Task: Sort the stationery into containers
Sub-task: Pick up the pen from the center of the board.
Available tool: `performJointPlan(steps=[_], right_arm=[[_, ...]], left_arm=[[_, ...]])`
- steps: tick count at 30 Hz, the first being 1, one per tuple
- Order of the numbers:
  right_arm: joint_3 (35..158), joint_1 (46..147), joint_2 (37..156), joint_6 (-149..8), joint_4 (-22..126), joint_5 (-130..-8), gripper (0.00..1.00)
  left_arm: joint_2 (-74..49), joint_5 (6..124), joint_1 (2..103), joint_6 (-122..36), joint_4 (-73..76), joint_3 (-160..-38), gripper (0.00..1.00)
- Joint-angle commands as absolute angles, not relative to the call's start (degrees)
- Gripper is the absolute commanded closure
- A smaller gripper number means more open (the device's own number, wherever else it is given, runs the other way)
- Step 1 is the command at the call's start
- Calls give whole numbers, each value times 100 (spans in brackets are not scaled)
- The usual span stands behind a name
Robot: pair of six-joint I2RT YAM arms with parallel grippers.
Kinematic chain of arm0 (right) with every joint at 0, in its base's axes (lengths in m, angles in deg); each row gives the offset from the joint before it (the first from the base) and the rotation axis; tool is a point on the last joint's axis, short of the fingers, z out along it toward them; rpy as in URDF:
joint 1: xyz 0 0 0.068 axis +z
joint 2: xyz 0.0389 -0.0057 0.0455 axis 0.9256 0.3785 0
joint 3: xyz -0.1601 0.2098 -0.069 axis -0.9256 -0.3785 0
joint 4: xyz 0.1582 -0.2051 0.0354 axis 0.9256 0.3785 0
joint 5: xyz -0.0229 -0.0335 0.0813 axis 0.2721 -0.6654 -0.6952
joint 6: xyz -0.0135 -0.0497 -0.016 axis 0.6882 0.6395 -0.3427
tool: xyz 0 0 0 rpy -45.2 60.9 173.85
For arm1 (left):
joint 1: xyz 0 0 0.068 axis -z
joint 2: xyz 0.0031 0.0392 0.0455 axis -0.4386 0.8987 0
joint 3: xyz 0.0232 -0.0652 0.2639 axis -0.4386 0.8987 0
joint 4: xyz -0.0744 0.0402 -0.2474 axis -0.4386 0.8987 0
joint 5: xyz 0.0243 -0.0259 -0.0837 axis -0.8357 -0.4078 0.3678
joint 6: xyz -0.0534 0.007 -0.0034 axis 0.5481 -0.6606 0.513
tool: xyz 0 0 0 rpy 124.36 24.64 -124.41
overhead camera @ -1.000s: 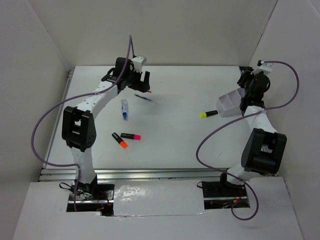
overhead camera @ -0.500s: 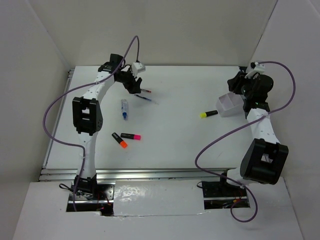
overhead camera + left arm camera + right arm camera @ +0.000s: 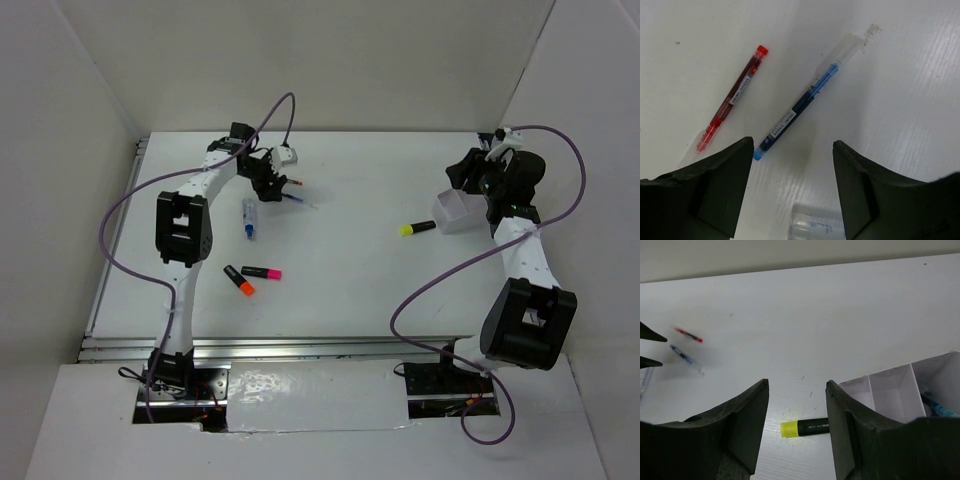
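Top external view: locate the left gripper [image 3: 272, 180] low over the far left part of the table [image 3: 350, 300], with jaws spread fairly wide and empty. Find the red pen [image 3: 293, 183] and the blue pen [image 3: 297, 200] flat on the table just to the right of that gripper. Confirm in the left wrist view: both pens roughly parallel, near each other but apart, with the blue pen's near end just inside the finger [image 3: 715, 190] at the left of that view. Note the clear blue-capped marker [image 3: 248, 220] on the table nearer the arm bases, close to the pens. Note the pink highlighter [image 3: 264, 272] and the orange highlighter [image 3: 240, 282] close together farther toward the near edge, well apart from the white box [image 3: 455, 215]. Locate the right gripper [image 3: 468, 172] above the far side of that box at the far right, with jaws parted and gripping nothing. Check the right wrist view for the yellow highlighter [image 3: 805, 428] lying outside the box, just beside its left wall; contact cannot be told. Observe two empty compartments, plus a blue item [image 3: 940, 407] in the compartment at the right edge, partly cut off.
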State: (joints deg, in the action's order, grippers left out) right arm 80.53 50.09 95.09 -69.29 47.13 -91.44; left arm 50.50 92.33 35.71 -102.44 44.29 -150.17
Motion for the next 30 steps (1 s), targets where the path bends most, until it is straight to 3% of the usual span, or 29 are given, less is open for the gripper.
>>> performJointPlan(steps=[1, 9, 14, 23, 30], right_arm=[[8088, 4965, 9249, -6901, 4823, -9317, 43], [8158, 4974, 9275, -6830, 4999, -9404, 43], [8281, 4965, 9319, -6813, 5078, -9440, 45], [8413, 4991, 9293, -6795, 5253, -9703, 48], [8334, 5211, 8960, -6576, 5421, -9774, 48]], left_arm=[[5291, 9177, 3638, -10566, 4220, -15114, 23], [5476, 8913, 3735, -10619, 3780, -15043, 21], [5582, 8887, 3832, -11032, 4341, -15141, 26], [4984, 8228, 4306, -12569, 5255, -13912, 53], [4369, 8280, 4605, -12553, 5108, -13128, 79]])
